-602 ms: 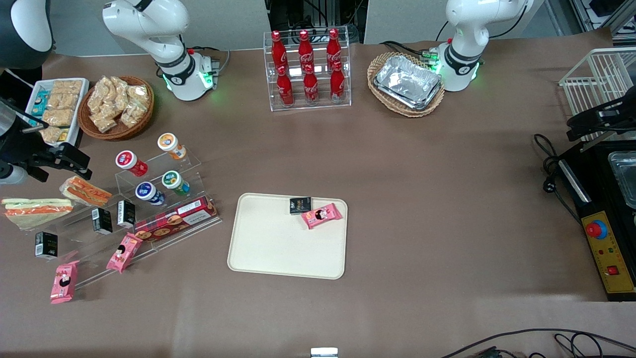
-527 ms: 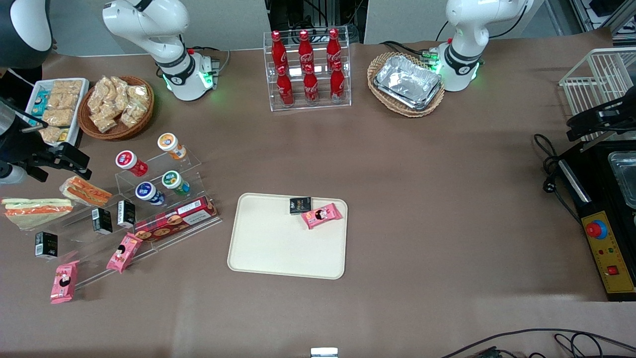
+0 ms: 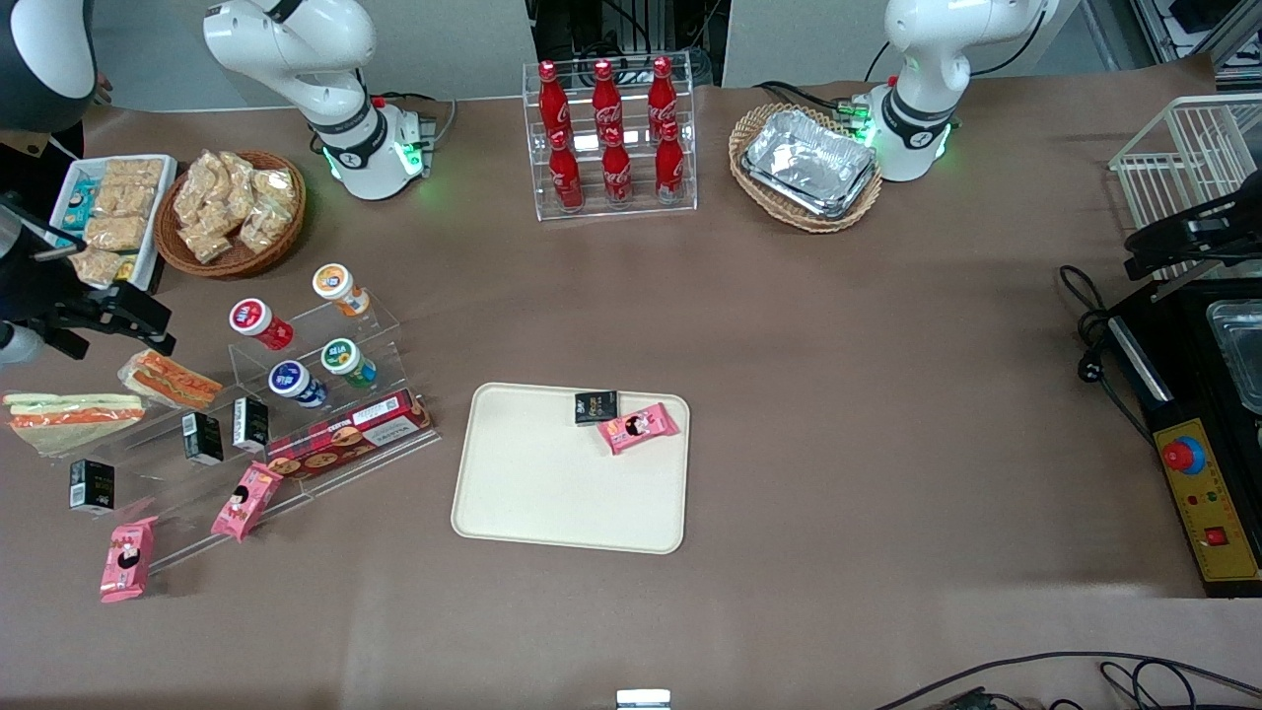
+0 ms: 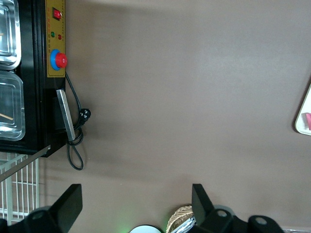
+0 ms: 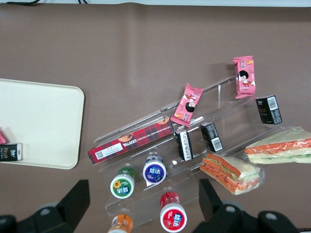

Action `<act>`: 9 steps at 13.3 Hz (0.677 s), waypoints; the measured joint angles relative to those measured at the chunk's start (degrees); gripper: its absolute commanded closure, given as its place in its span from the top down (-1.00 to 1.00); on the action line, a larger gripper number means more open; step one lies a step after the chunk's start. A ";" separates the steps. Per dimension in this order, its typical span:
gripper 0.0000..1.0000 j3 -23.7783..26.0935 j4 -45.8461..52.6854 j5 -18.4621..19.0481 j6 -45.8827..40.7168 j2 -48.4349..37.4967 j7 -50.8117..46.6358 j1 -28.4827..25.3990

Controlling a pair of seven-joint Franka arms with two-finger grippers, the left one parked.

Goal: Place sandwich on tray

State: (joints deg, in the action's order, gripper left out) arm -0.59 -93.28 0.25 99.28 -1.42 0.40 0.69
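Nearest the front camera, toward the working arm's end of the brown counter (image 3: 789, 325), two pink snack packs (image 3: 127, 559) lie at the foot of a clear stepped display stand (image 3: 385, 320). The tray (image 3: 552, 483) sits mid-counter, carrying a small black box (image 3: 595, 406) and a pink packet (image 3: 640, 427) at its farther edge, about one o'clock from its middle. On the stand's steps are a red plaid biscuit box (image 3: 347, 433), small black cartons (image 3: 202, 438) and round-lidded cups (image 3: 286, 377). The sandwich (image 3: 71, 410) lies flat on the counter just beside the stand, at about nine o'clock from the tray and well apart from it. A stubbier sandwich (image 3: 170, 380) lies just beside it, farther from the camera. The gripper (image 3: 104, 320) hovers above the counter at roughly eleven o'clock from the stubbier sandwich, jaws apart and holding nothing, as the right wrist view shows (image 5: 146, 201).
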 measured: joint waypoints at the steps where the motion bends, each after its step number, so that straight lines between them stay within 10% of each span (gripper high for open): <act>1: 1.00 -0.75 0.25 0.00 0.00 -0.01 -0.22 0.07; 9: 1.00 -11.62 1.07 -0.06 -0.01 -0.02 -17.27 0.54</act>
State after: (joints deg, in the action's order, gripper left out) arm -12.21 -92.21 0.19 99.27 -1.44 -16.87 1.24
